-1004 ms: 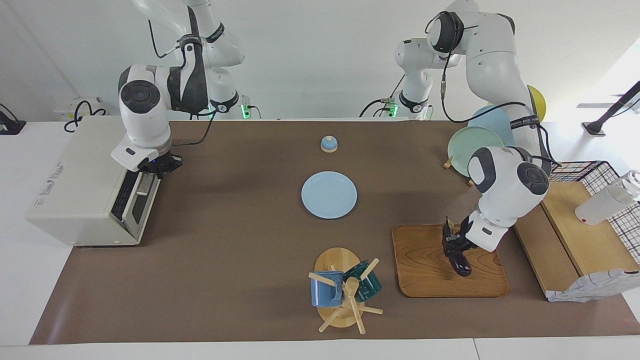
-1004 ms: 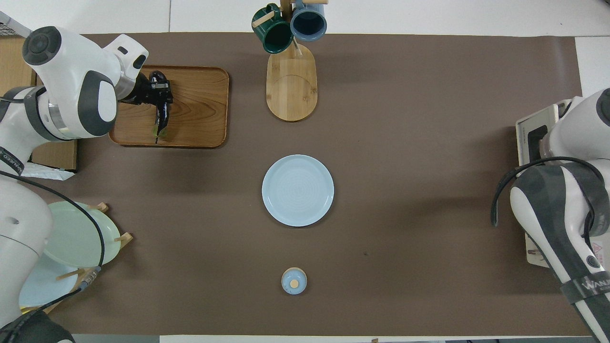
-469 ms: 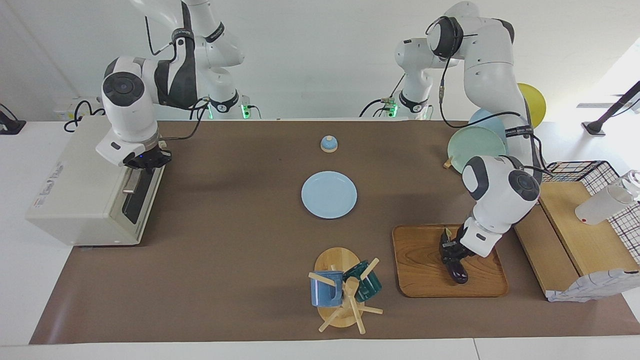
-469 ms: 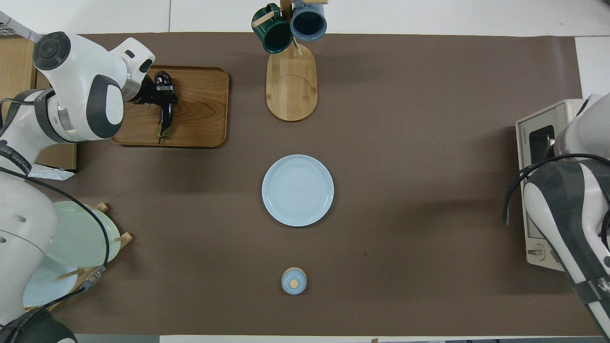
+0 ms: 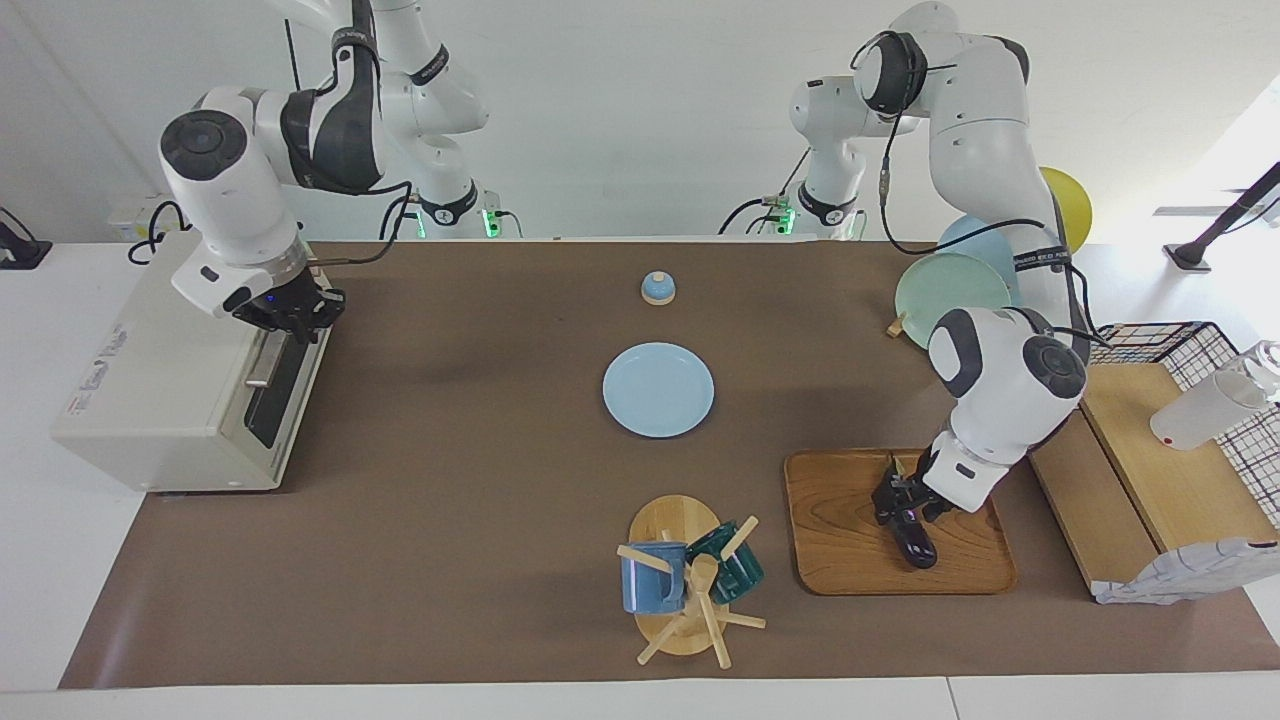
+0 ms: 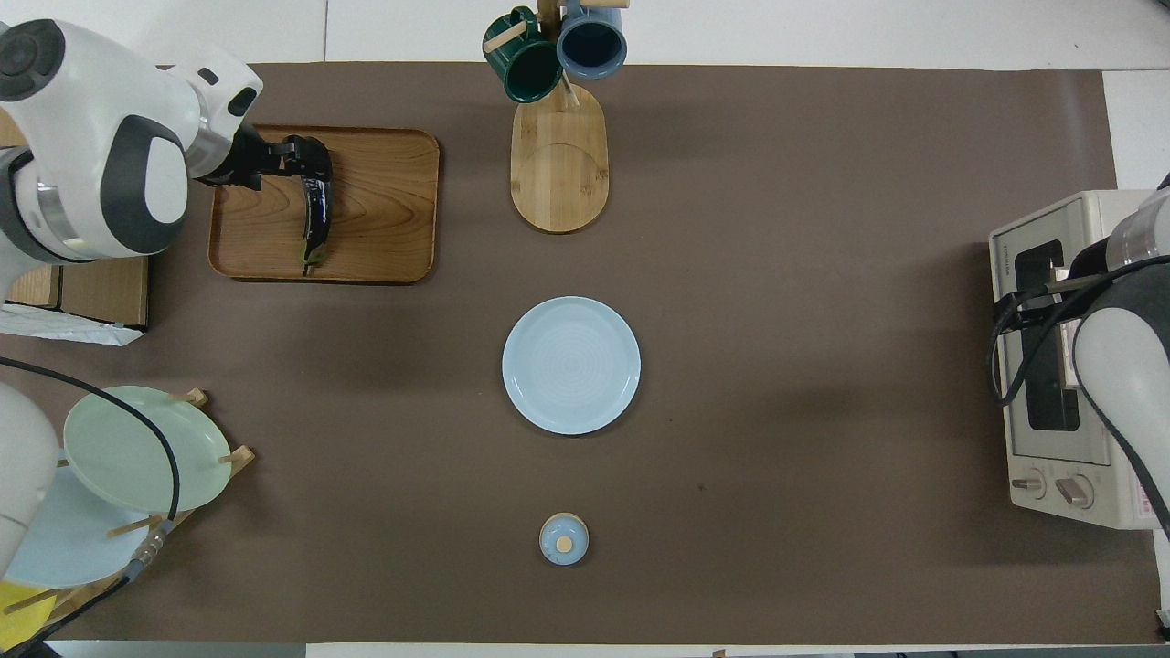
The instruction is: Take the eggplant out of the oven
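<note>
We see the eggplant (image 6: 315, 208) lying on the wooden tray (image 6: 384, 210) at the left arm's end of the worktop (image 5: 450, 480), out of the oven (image 5: 170, 390). Its thick end points away from the robots and its small stem tip toward them. The left gripper (image 5: 900, 500) sits low at the eggplant's thick end, and its jaws stand released on either side of it, so the eggplant rests on the tray by its own weight.

At the right arm's end of the worktop stands the oven, its dark glass door shut and its bar handle along the door's upper edge. The right gripper (image 5: 290, 315) hangs just above that handle, near the middle of it. Its jaws are parted, but we cannot tell whether they touch the bar.

A pale blue plate (image 5: 658, 390) lies in the middle of the worktop. A small blue lidded pot (image 5: 658, 288) sits nearer to the robots than the plate, and a wooden mug stand (image 5: 690, 585) with two mugs sits farther from them.
</note>
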Available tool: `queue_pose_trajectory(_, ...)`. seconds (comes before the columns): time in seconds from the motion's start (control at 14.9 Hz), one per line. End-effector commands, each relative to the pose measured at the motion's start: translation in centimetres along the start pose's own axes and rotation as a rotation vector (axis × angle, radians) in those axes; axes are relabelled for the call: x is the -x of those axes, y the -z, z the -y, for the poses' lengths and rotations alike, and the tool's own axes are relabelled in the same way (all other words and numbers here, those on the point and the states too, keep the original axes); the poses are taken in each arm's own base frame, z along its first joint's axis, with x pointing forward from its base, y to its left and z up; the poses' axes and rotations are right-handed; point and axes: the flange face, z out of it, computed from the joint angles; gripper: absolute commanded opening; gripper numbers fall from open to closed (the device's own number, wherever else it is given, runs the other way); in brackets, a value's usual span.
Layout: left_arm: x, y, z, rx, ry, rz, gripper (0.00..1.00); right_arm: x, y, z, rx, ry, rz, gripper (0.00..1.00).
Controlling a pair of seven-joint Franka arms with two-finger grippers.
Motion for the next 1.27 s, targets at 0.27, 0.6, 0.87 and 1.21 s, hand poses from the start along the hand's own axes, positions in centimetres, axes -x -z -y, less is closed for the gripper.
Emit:
queue_pose_trajectory(0.27, 8.3, 17.1, -0.1, -0.07, -0.019, 0.108, 1.0, -1.3, 5.1, 2.0, -0.038, -0.004, 0.048, 1.0)
queue_pose_trajectory(0.6, 14.3, 21.1, -0.6, -0.095, -0.002, 0.182, 1.0, -1.0, 6.3, 0.7, -0.034, -0.026, 0.033, 1.0)
queue_pose_trajectory(0.87, 16.9, 19.9, -1.0, -0.105, 0.007, 0.238, 1.0, 0.8, 6.8, 0.0, -0.042, -0.052, 0.027, 1.0)
queue_pose_trajectory(1.21, 15.7, 21.3, -1.1, -0.164, -0.007, 0.207, 1.0, 1.1, 7.3, -0.1, -0.044, -0.064, 0.009, 1.0)
